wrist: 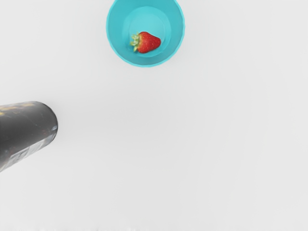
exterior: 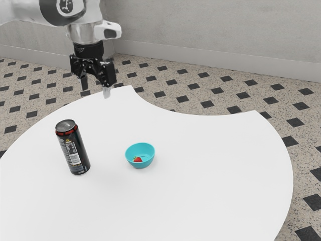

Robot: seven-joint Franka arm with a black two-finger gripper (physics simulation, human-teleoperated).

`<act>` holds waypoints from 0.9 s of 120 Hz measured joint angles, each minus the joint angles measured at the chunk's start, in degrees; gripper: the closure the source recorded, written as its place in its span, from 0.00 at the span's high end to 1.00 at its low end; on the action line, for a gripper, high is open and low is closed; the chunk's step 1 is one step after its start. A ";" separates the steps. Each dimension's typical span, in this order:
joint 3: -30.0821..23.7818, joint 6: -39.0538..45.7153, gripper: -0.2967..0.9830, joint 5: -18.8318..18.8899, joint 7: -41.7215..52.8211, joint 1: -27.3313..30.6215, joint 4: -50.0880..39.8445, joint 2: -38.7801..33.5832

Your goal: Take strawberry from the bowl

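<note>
In the exterior view, we are losing parts of the arm (exterior: 55, 11) past the left and top edges, and the counter (exterior: 210, 186) is running out past the left and lower ones. We are finding the lettering on the can (exterior: 76, 153) too small to read, while the near wall of the bowl (exterior: 134, 163) is hiding the lowest part of the strawberry (exterior: 137, 159). In the wrist view, we are seeing the frame cropping the bowl's rim and cutting away the can's upper end. The berry's underside is hiding from us there.
</note>
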 joint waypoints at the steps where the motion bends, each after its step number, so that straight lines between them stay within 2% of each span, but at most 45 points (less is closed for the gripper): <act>1: -0.16 0.27 0.77 0.03 -0.12 0.17 -0.50 -0.03; 17: -2.56 5.97 0.77 1.72 -1.83 2.52 -6.41 0.32; 27: -2.70 11.38 0.77 2.48 -2.78 2.27 -8.33 3.94; 46: -1.39 22.74 0.77 -1.75 -9.78 -0.31 -10.04 10.70; 70: -1.20 30.30 0.77 -4.22 -22.73 0.61 -18.01 10.25; 87: -0.55 35.92 0.77 -7.40 -30.85 1.50 -18.65 12.73; 97: 0.12 37.72 0.77 -7.81 -34.88 1.60 -18.64 13.35; 102: 0.23 38.35 0.75 -7.69 -36.66 1.43 -18.61 13.68; 108: 0.61 38.98 0.66 -7.60 -38.56 1.09 -18.24 14.79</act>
